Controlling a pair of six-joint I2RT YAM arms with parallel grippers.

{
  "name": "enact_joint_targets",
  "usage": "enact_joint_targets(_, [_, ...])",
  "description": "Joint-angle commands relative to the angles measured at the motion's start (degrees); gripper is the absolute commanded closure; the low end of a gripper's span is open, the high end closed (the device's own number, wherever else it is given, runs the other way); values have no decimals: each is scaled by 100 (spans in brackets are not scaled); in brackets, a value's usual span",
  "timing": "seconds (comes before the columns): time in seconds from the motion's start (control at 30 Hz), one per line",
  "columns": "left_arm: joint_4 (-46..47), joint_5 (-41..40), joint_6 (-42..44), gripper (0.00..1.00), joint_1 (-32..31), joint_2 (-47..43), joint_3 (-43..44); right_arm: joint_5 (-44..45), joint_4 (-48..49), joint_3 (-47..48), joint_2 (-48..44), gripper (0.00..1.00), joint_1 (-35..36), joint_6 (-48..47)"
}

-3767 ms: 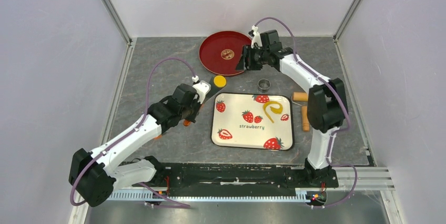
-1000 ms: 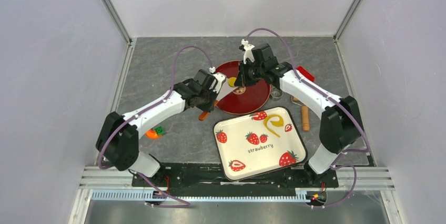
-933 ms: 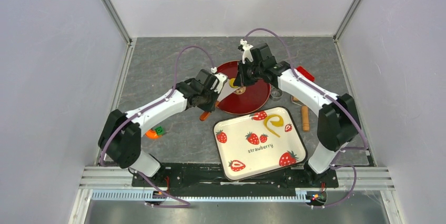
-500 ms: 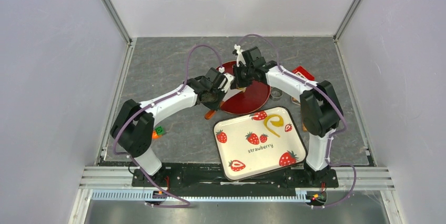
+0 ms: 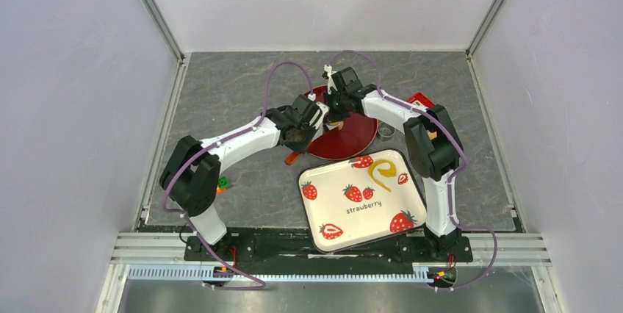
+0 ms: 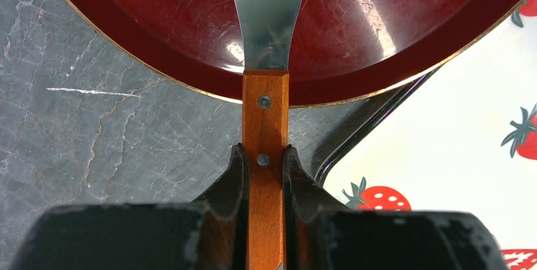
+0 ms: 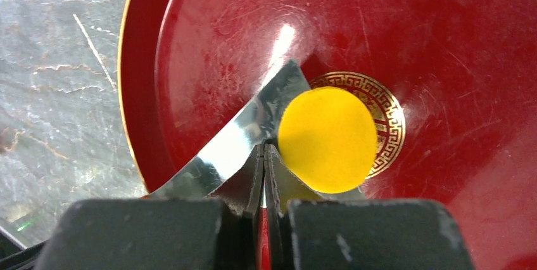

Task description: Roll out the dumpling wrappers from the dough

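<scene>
Left end effector (image 6: 263, 156) is clamped on the wood handle of a spatula (image 6: 265, 92), jaws tight on both sides. The blade reaches over the rim of the red plate (image 7: 140, 92) and lies low across the plate floor, probably held flat so it works as a carrier or ramp for the wrapper. The plate sits on the table (image 5: 220, 85), its near edge touching or overlapping the far edge of the strawberry tray (image 5: 345, 210); can't tell which. The dumpling wrapper (image 7: 326, 140), a thin yellow disc, is near the plate centre over the gold emblem, left edge on or against the blade tip. Right end effector (image 7: 264, 153) is fully closed and holds nothing, tips at the wrapper's left edge just above the blade. That reads as a push to slide the disc off the blade onto the plate, shut fingers making a narrow pusher. The tray holds a yellow dough curl (image 5: 380, 172), a leftover strip. A small metal ring (image 5: 386, 131) sits on the table right of the plate. Judgement: wrapper transfer nearly done; the soft disc could stick or fold.
</scene>
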Motion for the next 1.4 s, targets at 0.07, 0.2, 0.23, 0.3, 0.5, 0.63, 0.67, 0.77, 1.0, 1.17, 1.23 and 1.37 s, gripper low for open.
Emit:
enact_joint_targets(0.07, [106, -340, 29, 98, -64, 110, 377, 376, -6, 183, 161, 100, 11, -183])
enact_joint_targets(0.2, [85, -373, 63, 98, -97, 206, 483, 540, -66, 189, 244, 100, 13, -253])
enact_joint_targets(0.23, [80, -389, 73, 98, -108, 225, 502, 586, -111, 220, 268, 100, 1, -272])
enact_joint_targets(0.3, [75, -418, 91, 98, -132, 251, 538, 637, -152, 230, 322, 100, 5, -296])
enact_joint_targets(0.5, [2, -578, 135, 98, -195, 268, 606, 798, -235, 224, 345, 100, 1, -354])
enact_joint_targets(0.63, [-120, -712, 190, 98, -231, 242, 665, 904, -292, 254, 323, 100, 0, -378])
enact_joint_targets(0.67, [-171, -759, 220, 98, -244, 244, 691, 936, -308, 272, 332, 100, 2, -379])
enact_joint_targets(0.77, [-329, -894, 305, 98, -266, 210, 756, 977, -344, 324, 357, 100, -3, -382])
enact_joint_targets(1.0, [-580, -963, 544, 98, -275, 35, 785, 1052, -492, 458, 481, 100, -11, -412])
enact_joint_targets(1.17, [-825, -968, 620, 98, -275, -74, 781, 1039, -535, 481, 500, 100, -19, -416])
enact_joint_targets(1.23, [-913, -964, 632, 98, -275, -152, 734, 1012, -559, 498, 512, 100, -25, -430])
enact_joint_targets(1.37, [-1068, -997, 628, 98, -275, -418, 612, 988, -577, 499, 497, 100, -29, -427])
